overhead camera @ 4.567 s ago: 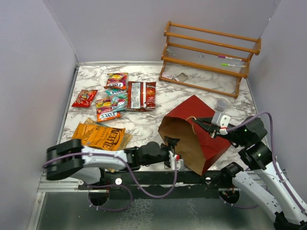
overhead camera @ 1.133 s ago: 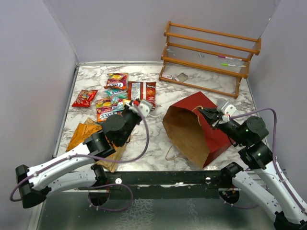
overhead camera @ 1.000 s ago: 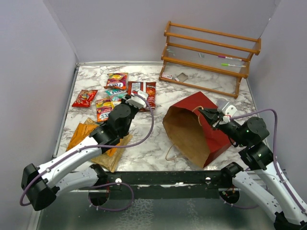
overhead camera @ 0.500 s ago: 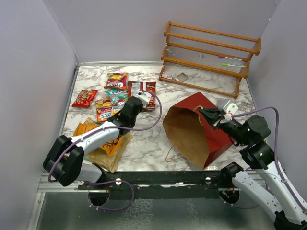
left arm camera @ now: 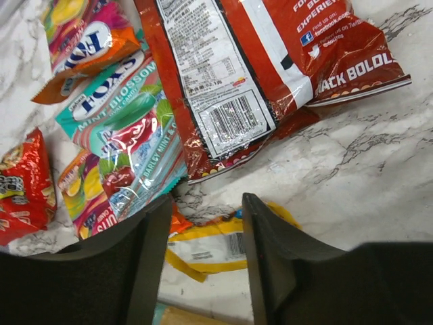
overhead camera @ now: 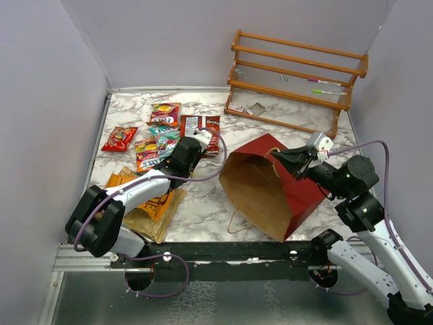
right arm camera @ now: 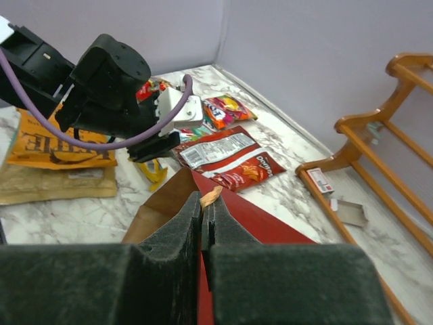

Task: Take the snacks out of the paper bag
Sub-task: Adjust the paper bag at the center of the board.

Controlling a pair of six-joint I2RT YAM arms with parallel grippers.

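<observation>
Left arm [overhead camera: 145,184] stretches far, jaws spread over a half-hidden yellow packet [left arm camera: 203,245] beside the snacks [overhead camera: 166,135]. Right arm [overhead camera: 352,177] leans left, jaws pinching the handle of the paper bag [overhead camera: 301,193] lying right-centre.

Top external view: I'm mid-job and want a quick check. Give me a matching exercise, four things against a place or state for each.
Things:
1. paper bag
2. orange chip bag
3. left fingers
4. wooden rack

Places or states:
A. at the far right of the table
B. open, above a yellow packet
C. lying on its side, handle pinched by the right fingers
D. near left of the table, partly hidden under the left arm

Pairs: 1-C, 2-D, 3-B, 4-A
</observation>
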